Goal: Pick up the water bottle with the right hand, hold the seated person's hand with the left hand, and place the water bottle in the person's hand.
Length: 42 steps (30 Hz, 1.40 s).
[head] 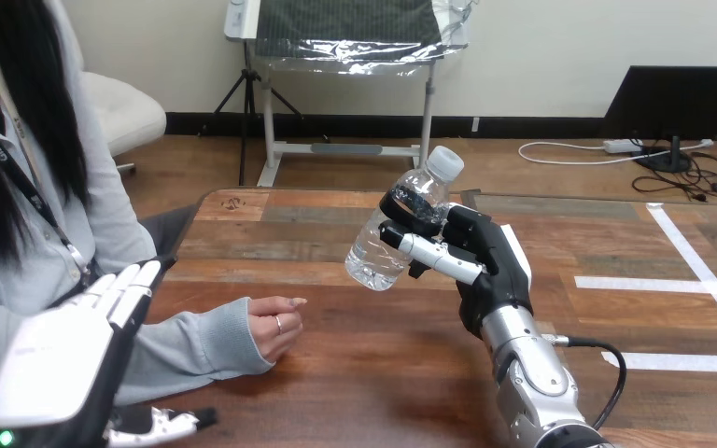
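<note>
The right hand (pixel 481 257) was clamped on the bottle (pixel 387 245), fingers and thumb curled round its middle, holding it clear of the desk (pixel 355 373). The bottle leaned on its long axis, cap toward 1 o'clock and base toward 7 o'clock. The person's hand (pixel 275 327) rested on the desk at about 8 o'clock from the bottle, apart from it and lower, with its fingers loosely curled and its palm not yet turned up to receive anything. The left hand (pixel 61 359) stood off at 8 o'clock from the person's hand, fingers straight and side by side, grasping nothing. The person's sleeved forearm lay between the two, and I saw no touch between them. To my eye the hold had to come first, with the left hand reaching toward 2 o'clock, before the bottle could travel down toward 8 o'clock. Bare wood lay along that path, with nothing in the way. The white tape strips (pixel 672 283) sat over at 3 o'clock, well out of it
</note>
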Motion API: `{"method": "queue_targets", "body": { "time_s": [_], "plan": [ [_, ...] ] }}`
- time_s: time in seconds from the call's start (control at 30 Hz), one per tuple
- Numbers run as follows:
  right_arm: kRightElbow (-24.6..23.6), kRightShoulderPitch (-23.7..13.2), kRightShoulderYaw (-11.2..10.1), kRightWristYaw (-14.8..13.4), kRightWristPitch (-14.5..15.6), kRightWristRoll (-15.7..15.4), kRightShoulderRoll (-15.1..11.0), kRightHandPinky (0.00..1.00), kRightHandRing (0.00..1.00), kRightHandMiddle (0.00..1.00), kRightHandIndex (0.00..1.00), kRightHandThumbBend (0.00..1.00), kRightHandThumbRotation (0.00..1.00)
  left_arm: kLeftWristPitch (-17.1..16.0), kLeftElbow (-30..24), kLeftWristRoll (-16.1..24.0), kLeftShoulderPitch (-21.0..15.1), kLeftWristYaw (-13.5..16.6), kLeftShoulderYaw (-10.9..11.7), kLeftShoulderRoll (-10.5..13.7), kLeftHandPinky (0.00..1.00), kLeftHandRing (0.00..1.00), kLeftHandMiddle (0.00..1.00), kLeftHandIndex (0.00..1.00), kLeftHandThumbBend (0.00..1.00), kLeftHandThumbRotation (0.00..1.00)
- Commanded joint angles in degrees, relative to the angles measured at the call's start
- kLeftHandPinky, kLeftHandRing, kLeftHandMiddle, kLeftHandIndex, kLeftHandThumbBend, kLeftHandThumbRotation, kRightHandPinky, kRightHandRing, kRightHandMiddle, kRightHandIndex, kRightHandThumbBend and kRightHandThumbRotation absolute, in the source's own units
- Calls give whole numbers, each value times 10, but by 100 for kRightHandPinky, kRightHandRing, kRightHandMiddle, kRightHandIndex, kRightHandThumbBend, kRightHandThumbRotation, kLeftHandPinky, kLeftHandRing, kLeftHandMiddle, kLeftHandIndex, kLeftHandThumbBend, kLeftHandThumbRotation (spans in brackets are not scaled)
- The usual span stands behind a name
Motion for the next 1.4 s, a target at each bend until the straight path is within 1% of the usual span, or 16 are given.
{"method": "queue_targets", "body": {
  "time_s": [0.0, 0.07, 0.17, 0.3, 0.37, 0.5, 0.63, 0.77, 1.0, 1.1, 1.2, 1.3, 1.37],
  "plan": [
    [-32, -26, 0, 3, -32, 1, -14, 26, 28, 36, 36, 74, 0, 18, -16, 13, -50, -9, -22, 42, 83, 89, 91, 90, 100, 37],
    [-33, -27, 1, 1, -34, 0, -15, 25, 28, 36, 36, 73, 0, 31, -11, 28, -58, -15, -28, 54, 83, 89, 90, 90, 100, 37],
    [-33, -28, 1, -1, -34, 0, -16, 25, 27, 35, 36, 73, 0, 46, -5, 37, -66, -23, -36, 69, 82, 88, 90, 90, 100, 38],
    [-33, -29, -1, 1, -32, 2, -17, 25, 27, 35, 35, 72, 0, 56, 8, 38, -78, -23, -48, 84, 81, 87, 89, 89, 100, 39],
    [-33, -29, -3, 4, -32, 5, -17, 25, 27, 35, 35, 72, 0, 63, 14, 36, -84, -32, -53, 91, 81, 87, 88, 88, 100, 39],
    [-33, -30, -5, 10, -32, 9, -18, 25, 27, 35, 36, 71, 0, 74, 23, 36, -94, -37, -65, 106, 81, 86, 88, 87, 100, 38],
    [-34, -31, -12, 21, -31, 19, -18, 26, 28, 36, 36, 71, 0, 76, 45, 43, -109, -20, -79, 119, 78, 84, 86, 86, 100, 37],
    [-35, -31, -11, 21, -34, 20, -20, 26, 28, 36, 36, 71, 0, 77, 66, 49, -121, -7, -93, 129, 76, 83, 84, 84, 100, 35],
    [-36, -32, -16, 34, -34, 27, -22, 26, 29, 36, 36, 70, 0, 85, 96, 47, -143, -1, -114, 142, 74, 80, 82, 82, 100, 31],
    [-36, -32, -14, 32, -34, 28, -23, 26, 29, 37, 36, 69, 0, 83, 114, 47, -153, 7, -123, 147, 74, 79, 81, 81, 100, 30],
    [-37, -32, -12, 30, -35, 28, -24, 27, 29, 37, 36, 69, 0, 86, 129, 46, -164, 9, -133, 152, 73, 78, 80, 81, 100, 29],
    [-38, -32, -13, 30, -35, 29, -25, 27, 29, 37, 36, 69, 0, 90, 143, 44, -173, 5, -142, 156, 73, 77, 80, 80, 100, 29],
    [-38, -32, -14, 33, -34, 31, -26, 27, 29, 37, 36, 69, 0, 96, 152, 45, -181, -4, -150, 159, 73, 77, 80, 81, 100, 29]
  ]
}}
